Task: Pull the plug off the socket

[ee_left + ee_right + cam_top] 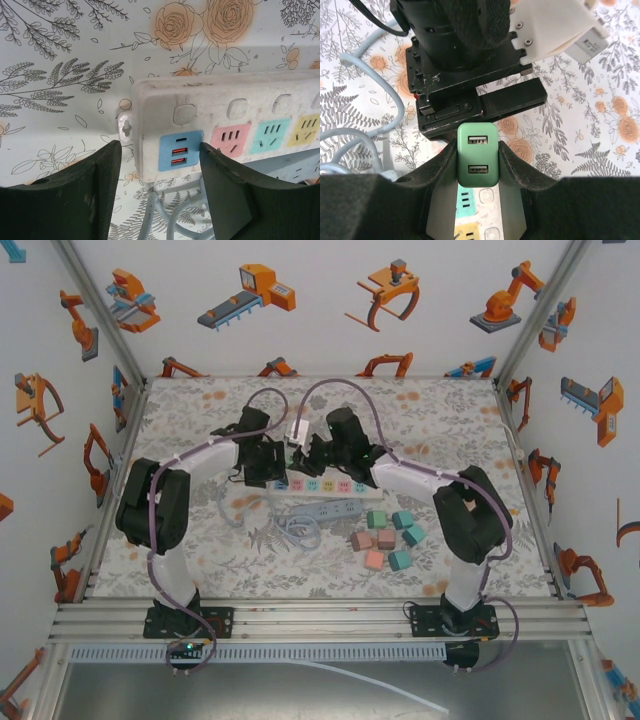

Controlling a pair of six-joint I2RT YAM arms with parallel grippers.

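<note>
The right pincer point(477, 148) clamps the green plug point(477, 167) over the socket strip point(225, 90); the left pincer point(160, 145) stands part-open over its USB end

Right gripper point(477, 150) is clamping the green plug point(477, 167) over the strip point(486, 197), left arm point(470, 65) sitting just ahead.

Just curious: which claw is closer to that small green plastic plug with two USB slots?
Right. The right claw is clamped on the green plug; the left claw sits at the white plastic power strip's end nearby.
</note>
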